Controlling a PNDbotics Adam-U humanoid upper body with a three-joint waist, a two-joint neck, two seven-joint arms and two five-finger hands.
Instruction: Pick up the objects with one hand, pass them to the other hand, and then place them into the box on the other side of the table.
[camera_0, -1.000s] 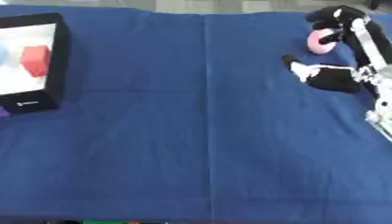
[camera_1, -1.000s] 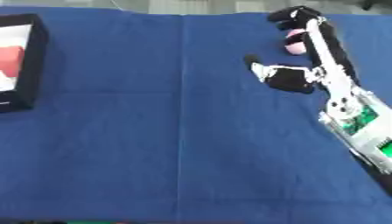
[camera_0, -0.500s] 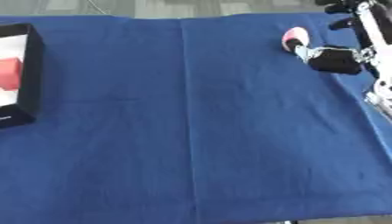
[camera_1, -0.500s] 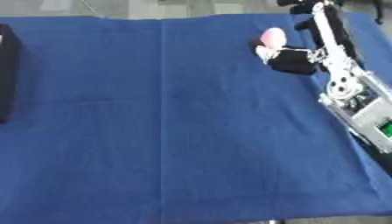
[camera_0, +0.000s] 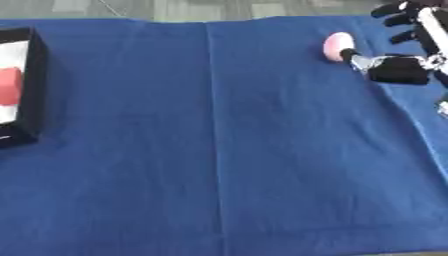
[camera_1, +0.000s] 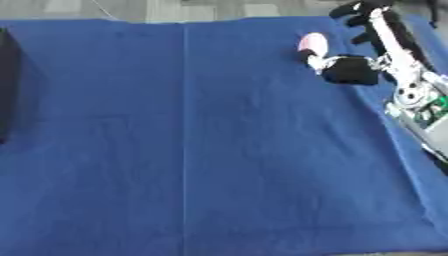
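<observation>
1. Right robot hand (camera_1: 372, 37): black with silver joints, at the far right of the counter; fingers straight and spread toward the left, thumb reaching left; nothing gripped.
2. Small pink rounded object (camera_1: 311, 44): lies on the cloth just left of the right robot hand, well below the thumb tip (camera_1: 313, 56).
3. Blue cloth-covered counter (camera_0: 219, 150): a lengthwise crease runs down its middle.
4. Black open box with white lining (camera_0: 24, 90): at the left edge, well apart from the pink object; a red item (camera_0: 9, 86) lies inside.
</observation>
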